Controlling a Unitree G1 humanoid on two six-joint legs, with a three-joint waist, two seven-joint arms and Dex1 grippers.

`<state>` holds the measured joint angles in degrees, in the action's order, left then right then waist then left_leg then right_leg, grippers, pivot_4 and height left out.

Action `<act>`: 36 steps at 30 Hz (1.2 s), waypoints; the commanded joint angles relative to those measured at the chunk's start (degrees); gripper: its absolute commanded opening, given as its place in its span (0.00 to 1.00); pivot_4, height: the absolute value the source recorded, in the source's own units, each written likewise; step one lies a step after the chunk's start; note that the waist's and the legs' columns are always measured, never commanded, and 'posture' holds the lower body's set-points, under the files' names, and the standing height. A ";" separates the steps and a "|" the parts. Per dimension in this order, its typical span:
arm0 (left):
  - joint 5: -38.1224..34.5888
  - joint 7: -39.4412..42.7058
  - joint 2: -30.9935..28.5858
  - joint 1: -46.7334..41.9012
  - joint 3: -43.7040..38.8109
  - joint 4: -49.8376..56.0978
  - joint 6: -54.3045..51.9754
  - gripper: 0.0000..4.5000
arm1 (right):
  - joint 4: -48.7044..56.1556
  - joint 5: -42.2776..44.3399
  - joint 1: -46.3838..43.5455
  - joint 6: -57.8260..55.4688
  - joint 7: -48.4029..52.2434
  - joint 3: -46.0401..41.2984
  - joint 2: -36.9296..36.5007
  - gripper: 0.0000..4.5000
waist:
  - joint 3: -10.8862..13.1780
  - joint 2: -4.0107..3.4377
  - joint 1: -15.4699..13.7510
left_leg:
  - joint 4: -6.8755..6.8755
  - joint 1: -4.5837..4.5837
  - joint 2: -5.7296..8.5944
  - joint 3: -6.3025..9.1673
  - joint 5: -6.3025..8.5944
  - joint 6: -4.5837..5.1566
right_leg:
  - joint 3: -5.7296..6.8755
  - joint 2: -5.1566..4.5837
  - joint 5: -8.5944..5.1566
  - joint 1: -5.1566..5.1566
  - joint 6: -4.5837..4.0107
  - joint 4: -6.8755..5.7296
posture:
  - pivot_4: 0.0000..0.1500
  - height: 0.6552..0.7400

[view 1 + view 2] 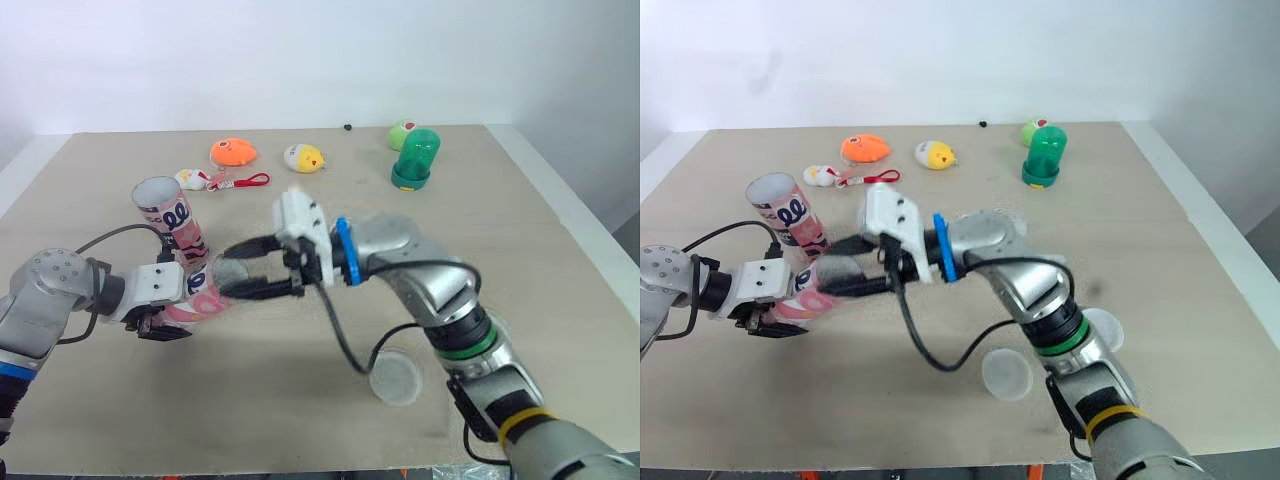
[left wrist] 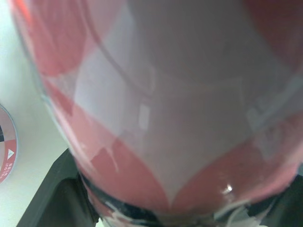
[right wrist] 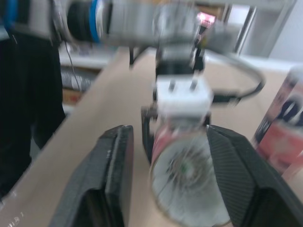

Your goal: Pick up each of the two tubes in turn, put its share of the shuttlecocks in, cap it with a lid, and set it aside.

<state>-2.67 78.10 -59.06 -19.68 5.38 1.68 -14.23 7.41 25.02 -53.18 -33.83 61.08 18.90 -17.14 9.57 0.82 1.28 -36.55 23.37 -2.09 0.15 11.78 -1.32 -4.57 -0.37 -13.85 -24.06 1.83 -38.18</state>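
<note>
Two tubes in all on the table [image 1: 560, 250]. First, a standing tube [image 1: 163, 213], upright and open at the top, near the left edge. Second, a lying tube [image 1: 203, 300], pink and white, on its side just beside the foot of the first, toward the near left corner.

Clenched around this second one: the left gripper [image 1: 160, 322], black fingers [image 2: 52, 189] pressed on the wall. At its open mouth: the right gripper [image 1: 232, 270], partly open, one finger on each side of the rim, grasping nothing as far as visible. Inside the mouth, seen from the right wrist, white feathers of a shuttlecock [image 3: 187, 182]; impossible to tell how many inside.

Two round clear lids, flat near the near edge, right of the middle: a first lid [image 1: 1007, 373] closer to that edge, a second lid [image 1: 1103, 328] a little beyond, partly hidden behind the right arm.

Toward the far edge, five small toys: an orange toy [image 1: 233, 152], a yellow toy [image 1: 304, 158], a white toy [image 1: 195, 179] with a red strap, a green ball [image 1: 401, 134] and a green dome [image 1: 415, 160] just beside it. One tiny black speck [image 1: 347, 127] at the far edge itself.
</note>
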 commanded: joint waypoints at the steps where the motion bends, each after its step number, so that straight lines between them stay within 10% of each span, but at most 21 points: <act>1: 0.27 -0.27 0.56 0.58 1.81 -0.29 -0.23 0.76 | -2.66 -1.59 -2.32 2.86 1.85 -0.67 -0.89 0.23 | -0.01 0.01 0.00 | 0.00 -0.01 0.00 0.00 0.00 0.00 | 0.01 0.00 0.00 0.01 0.00 0.00 | 1.00 1.00; 4: 0.15 -0.64 0.58 1.03 1.56 0.26 -0.49 0.76 | -6.03 -7.26 -1.84 7.34 3.41 5.49 -0.63 0.02 | -0.01 -0.01 0.01 | 0.05 -0.04 -0.02 0.00 0.00 0.00 | 0.02 0.03 -0.04 0.00 -0.07 0.00 | 1.00 1.00; 22: -0.02 -1.92 1.00 2.76 0.74 2.46 -1.87 0.76 | -20.22 -22.17 -6.35 24.78 1.48 14.89 16.13 0.02 | -0.07 0.04 0.11 | 0.10 -0.03 -0.19 -0.03 0.00 0.00 | 0.01 0.21 -0.03 -0.13 -0.23 -0.10 | 1.00 1.00; 36: -7.93 -4.73 5.81 -0.80 -5.17 7.07 -3.55 0.76 | 1.42 -4.29 0.25 5.70 9.13 -6.55 -6.28 0.02 | 0.14 0.34 -0.08 | 0.10 0.10 0.03 0.03 -0.01 0.00 | 0.04 -0.04 -0.12 -0.11 -0.06 -0.06 | 1.00 1.00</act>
<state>-6.96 74.64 -54.25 -18.71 2.73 5.20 -17.02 4.63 16.84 -53.52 -25.03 69.85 16.86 -21.33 9.71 1.16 1.21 -36.46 23.57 -2.08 0.23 11.77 -1.32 -4.48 -0.39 -13.96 -24.20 1.77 -38.24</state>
